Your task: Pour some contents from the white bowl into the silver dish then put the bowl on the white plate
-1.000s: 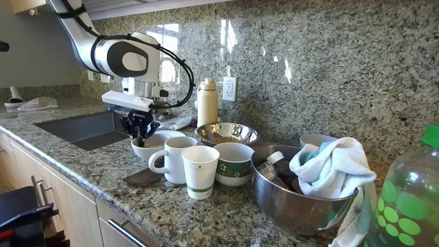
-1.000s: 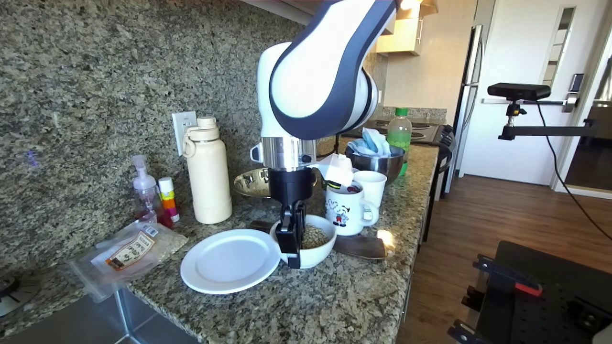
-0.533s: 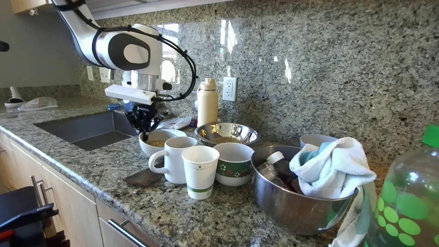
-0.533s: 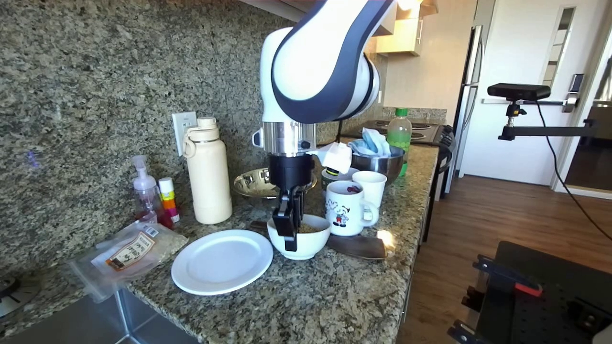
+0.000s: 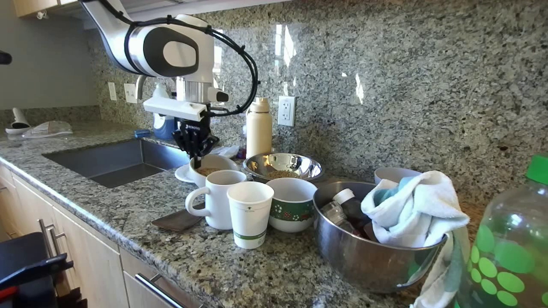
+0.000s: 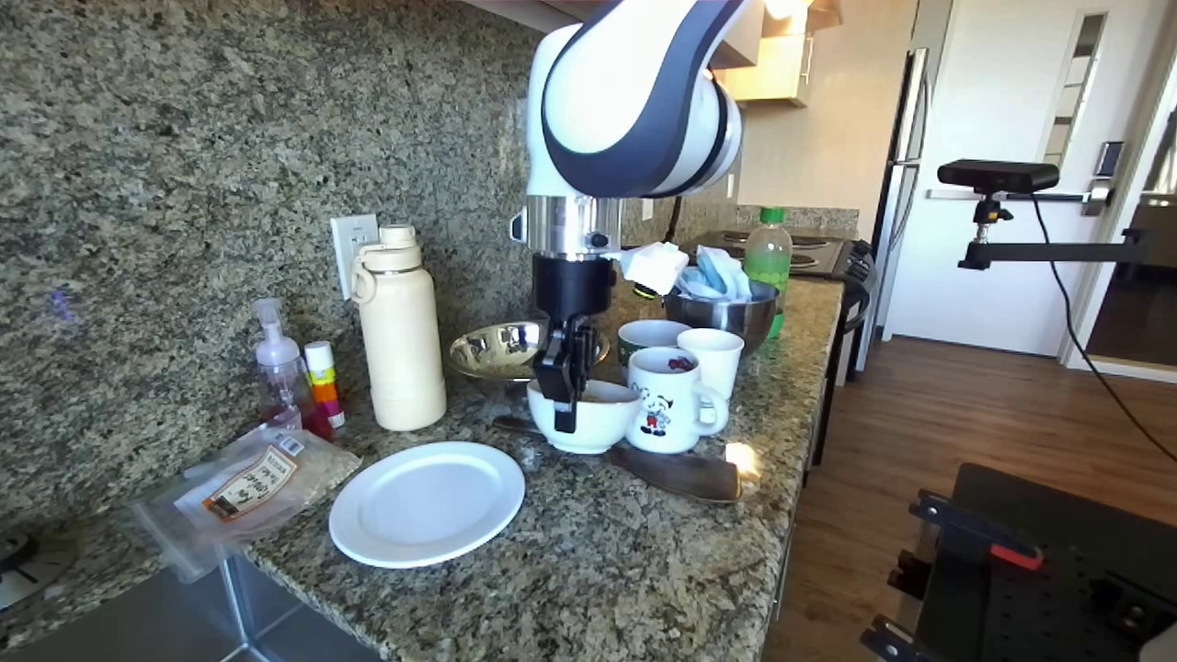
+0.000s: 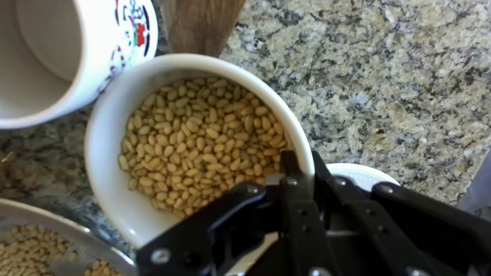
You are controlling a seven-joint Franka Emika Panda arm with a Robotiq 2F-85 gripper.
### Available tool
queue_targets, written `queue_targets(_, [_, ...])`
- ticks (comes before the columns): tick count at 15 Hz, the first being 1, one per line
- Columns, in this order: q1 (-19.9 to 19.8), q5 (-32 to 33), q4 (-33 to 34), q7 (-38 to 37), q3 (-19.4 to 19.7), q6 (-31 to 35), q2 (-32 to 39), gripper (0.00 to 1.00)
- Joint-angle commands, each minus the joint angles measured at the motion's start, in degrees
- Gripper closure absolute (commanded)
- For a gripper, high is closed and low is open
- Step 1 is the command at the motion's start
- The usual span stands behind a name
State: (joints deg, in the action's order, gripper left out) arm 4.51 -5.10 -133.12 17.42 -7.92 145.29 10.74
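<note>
Wrist view: the gripper (image 7: 303,163) is clamped on the rim of the white bowl (image 7: 101,153), one finger inside the wall and one outside. Pale tan kernels (image 7: 203,145) cover the bowl's floor just ahead of the fingertips. Past the bowl, seen from the gripper, are the cartoon-print mug (image 7: 94,57) and a wooden spatula (image 7: 201,27). The silver dish (image 7: 86,243), only partly in frame and also holding kernels, lies left of the fingers; a slice of the white plate (image 7: 364,176) shows beside the outer finger.

In an exterior view, the gripper points straight down, the bowl upright or nearly so at its fingertips. Right of the gripper are the silver dish and a cream water bottle (image 5: 259,134). Nearer the camera than the gripper, and to its right, stand the mug, a paper cup (image 5: 250,216), a green-banded bowl (image 5: 292,216) and, farther right, a steel mixing bowl (image 5: 368,265) with a towel (image 5: 413,207) over its rim. The sink (image 5: 100,164) opens left of the gripper.

In an exterior view, the white plate lies on the granite counter (image 6: 644,570), left of the gripper and apart from the bowl; a labelled plastic bag (image 6: 257,487) is farther left. The mug stands just beside the bowl, right of the gripper. Whether the bowl's base touches the spatula, which shows on both sides of it, I cannot tell.
</note>
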Motion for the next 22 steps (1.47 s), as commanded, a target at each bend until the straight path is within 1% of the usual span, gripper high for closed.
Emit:
queue_targets(1, [-0.2, 0.6, 0.0, -1.4, 0.2, 1.2, -2.9, 0.98])
queue_targets(8, [0.4, 1.1, 3.8, -1.6, 0.2, 1.1, -6.0, 0.98])
queue_targets(11, [-0.1, -0.1, 7.0, -1.0, 0.7, -0.6, -6.0, 0.98])
queue_targets(14, [-0.7, 0.3, 9.9, -1.4, 1.5, -1.1, -6.2, 0.98])
queue_targets(18, [-1.7, 0.6, 15.3, -2.3, 3.5, -1.1, -3.5, 0.98])
queue_targets(21, [-2.8, -0.2, 18.7, -1.6, 4.3, -1.5, -1.6, 0.98])
queue_targets(22, [-2.3, 0.3, 15.3, -1.3, 3.9, 0.3, -3.0, 0.90])
